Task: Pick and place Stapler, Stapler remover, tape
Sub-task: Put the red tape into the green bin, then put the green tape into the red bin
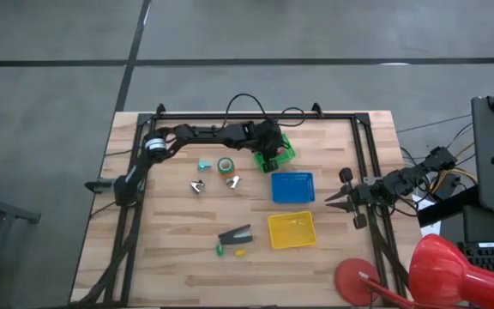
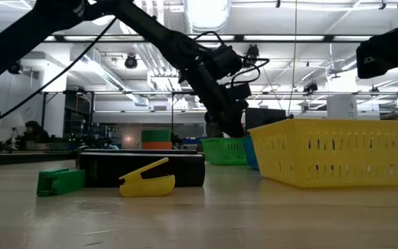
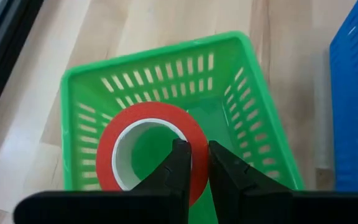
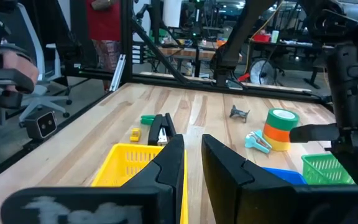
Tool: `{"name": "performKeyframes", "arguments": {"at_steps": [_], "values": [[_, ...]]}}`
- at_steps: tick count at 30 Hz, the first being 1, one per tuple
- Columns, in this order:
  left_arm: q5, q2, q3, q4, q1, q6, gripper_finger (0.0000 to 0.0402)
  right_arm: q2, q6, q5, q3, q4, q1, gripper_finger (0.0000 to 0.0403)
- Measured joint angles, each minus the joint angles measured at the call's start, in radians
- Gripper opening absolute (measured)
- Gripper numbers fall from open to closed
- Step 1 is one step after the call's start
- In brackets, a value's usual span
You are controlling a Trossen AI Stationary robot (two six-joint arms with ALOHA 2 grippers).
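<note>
The left gripper's fingers [image 3: 180,163] were nearest the lens, and the left gripper [image 3: 194,149] was pinching the wall of the tape [image 3: 106,163], one finger inside the ring and one outside. The left arm [image 1: 197,134] was stretched from its base along the table's [image 1: 170,257] far edge, with the wrist bent down over the green basket [image 3: 154,81]. The tape was a red ring with a white inner face, held with its hole facing up. It sat directly under the gripper, inside the basket's rim; whether it touched the floor could not be told. The blue basket [image 1: 292,186] stood just beside the gripper. A green-and-orange roll [image 1: 225,164] stood near it on the base side. The stapler [image 1: 236,234], dark and wedge-shaped, lay flat well apart from the gripper, beside the yellow basket [image 1: 291,229]. The right gripper [image 1: 334,199] waited at the table's right edge, far from the left one.
</note>
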Motion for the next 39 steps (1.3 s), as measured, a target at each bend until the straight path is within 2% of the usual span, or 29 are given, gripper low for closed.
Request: {"name": "performKeyframes", "arguments": {"at_steps": [9,16,20,26,30,35,39], "values": [[0.005,0.003,-0.001,0.004,0.001,-0.009,0.0074,0.0,-0.001,0.0,0.0,0.0,0.0,0.0052],[0.006,0.003,-0.004,0.003,0.0,-0.007,0.012,0.0,0.0,0.0,0.0,0.0,0.0,0.0052],[0.006,-0.02,0.012,-0.071,-0.002,-0.009,0.0144,0.0,-0.001,0.0,0.0,0.0,0.0,0.0052],[0.033,-0.17,0.018,-0.262,-0.024,-0.028,0.0155,0.0,0.001,0.0,0.0,0.0,0.001,0.0052],[0.034,-0.284,-0.02,-0.391,-0.055,-0.082,0.0153,-0.001,-0.001,-0.001,0.0,0.001,0.0,0.0052],[0.032,-0.436,-0.137,-0.493,-0.114,-0.111,0.0152,-0.001,-0.001,0.0,0.0,0.0,0.0,0.0052],[-0.024,-0.542,-0.275,-0.494,-0.149,-0.14,0.0151,0.0,-0.001,0.0,0.0,0.0,0.0,0.0052]]}}
